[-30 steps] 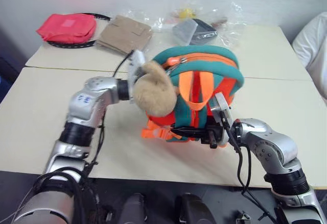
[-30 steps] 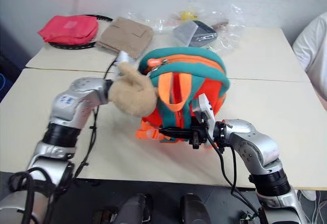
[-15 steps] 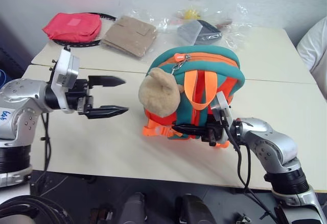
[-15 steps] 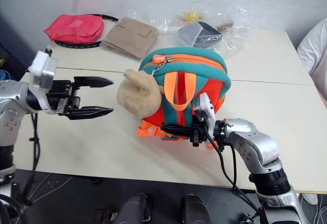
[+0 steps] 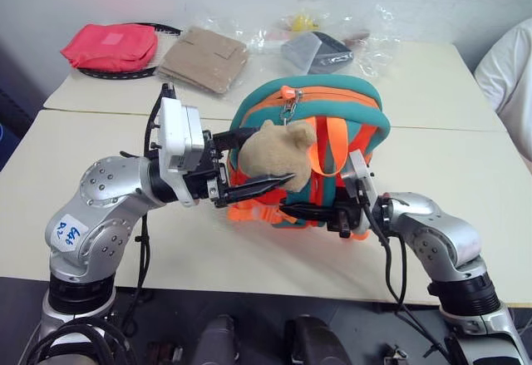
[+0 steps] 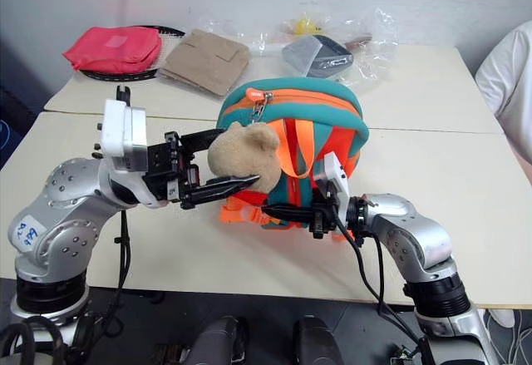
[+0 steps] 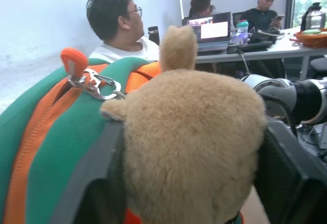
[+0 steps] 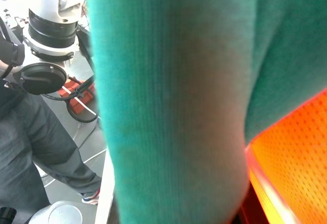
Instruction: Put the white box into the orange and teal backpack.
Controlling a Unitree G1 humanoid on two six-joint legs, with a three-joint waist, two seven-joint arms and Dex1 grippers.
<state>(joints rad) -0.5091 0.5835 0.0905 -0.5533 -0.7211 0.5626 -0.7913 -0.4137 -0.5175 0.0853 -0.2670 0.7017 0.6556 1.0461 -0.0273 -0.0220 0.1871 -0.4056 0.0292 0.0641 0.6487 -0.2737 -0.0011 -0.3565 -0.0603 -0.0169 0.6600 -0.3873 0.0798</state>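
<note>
**Backpack upright at centre, both end effectors on it**

The backpack [image 5: 320, 145] stands upright at centre frame on the counter [image 5: 465, 174], its plush bear head [image 5: 278, 155] hanging at its front. The white box cannot be made out. The left end effector [image 5: 259, 162] comes in from the left, its fingers [image 5: 264, 185] set either side of the bear head, closing around it. The right end effector [image 5: 306, 211] is clamped shut low on the backpack. At upper left lie a red pouch [image 5: 110, 46] and a tan pouch [image 5: 204, 57]; a grey container [image 5: 316, 49] in plastic sits at top centre.
</note>
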